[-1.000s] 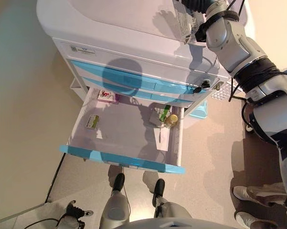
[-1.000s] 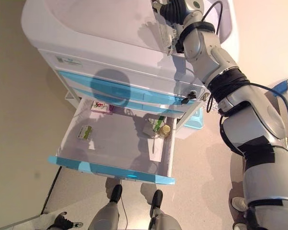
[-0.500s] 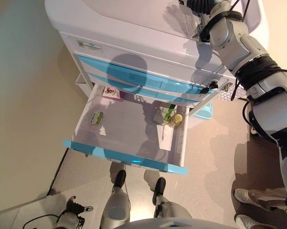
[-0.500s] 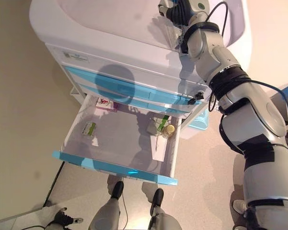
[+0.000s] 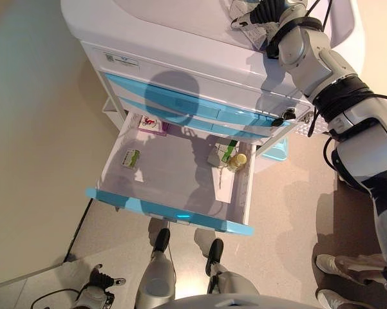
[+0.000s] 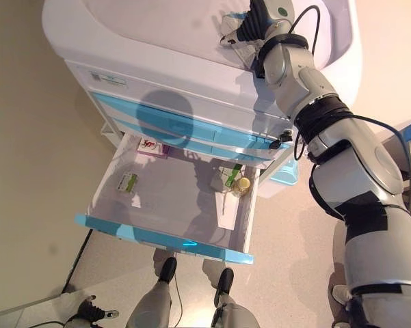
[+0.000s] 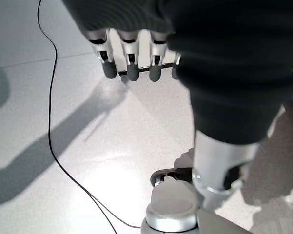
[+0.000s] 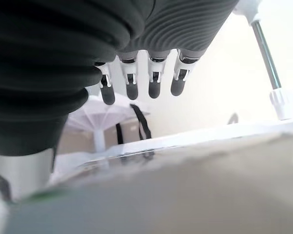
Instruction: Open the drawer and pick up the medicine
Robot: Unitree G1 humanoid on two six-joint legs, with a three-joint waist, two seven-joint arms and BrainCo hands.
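The bottom drawer [image 5: 180,174] of the white and blue cabinet [image 5: 180,71] stands pulled out toward the robot. Inside it, at the far right, a small bottle with a yellow cap [image 5: 237,160] stands just beside a green and white medicine box [image 5: 221,154], with a white paper slip [image 5: 223,185] lying near them. A small green packet [image 5: 130,158] lies at the left, and a pink and white box [image 5: 151,124] sits in the far left corner. The right hand [image 6: 241,31] rests over the cabinet's top, its fingers [image 8: 153,85] straight and side by side, holding nothing. The left hand [image 7: 131,63] hangs low over the floor, fingers relaxed and empty.
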